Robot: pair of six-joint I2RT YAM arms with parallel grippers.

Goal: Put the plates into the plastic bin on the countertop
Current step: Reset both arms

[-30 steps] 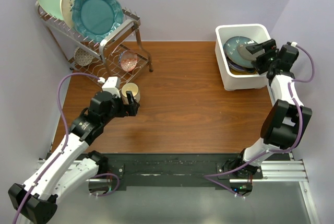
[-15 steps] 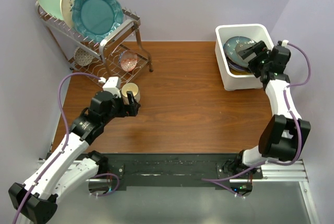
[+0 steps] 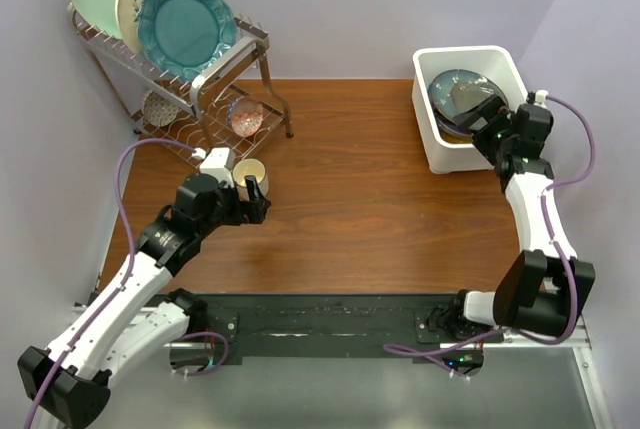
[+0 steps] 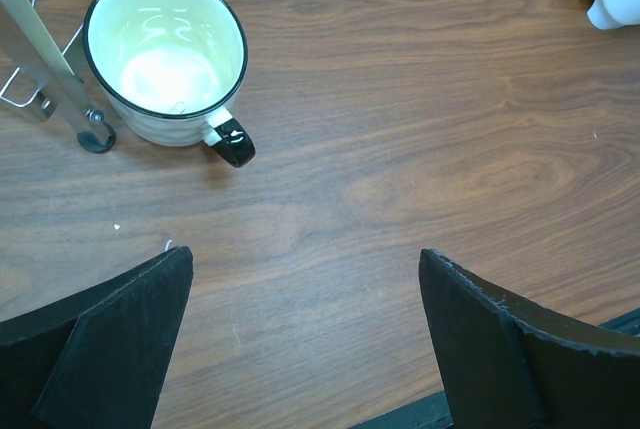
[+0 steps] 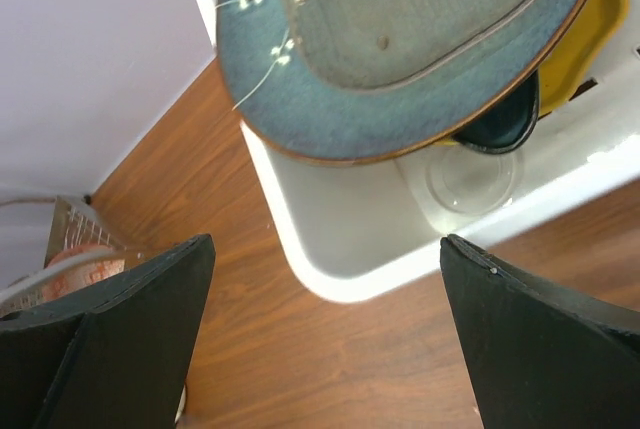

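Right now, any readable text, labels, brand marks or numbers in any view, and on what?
None readable in any view.
No lettering shows on the white bin, the top plate, the cup or the rack; the plate carries small white flowers on thin stems, the cup only a black rim.

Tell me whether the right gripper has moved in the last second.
Yes. The right gripper has pulled back toward the near rim of the plastic bin, jaws open.
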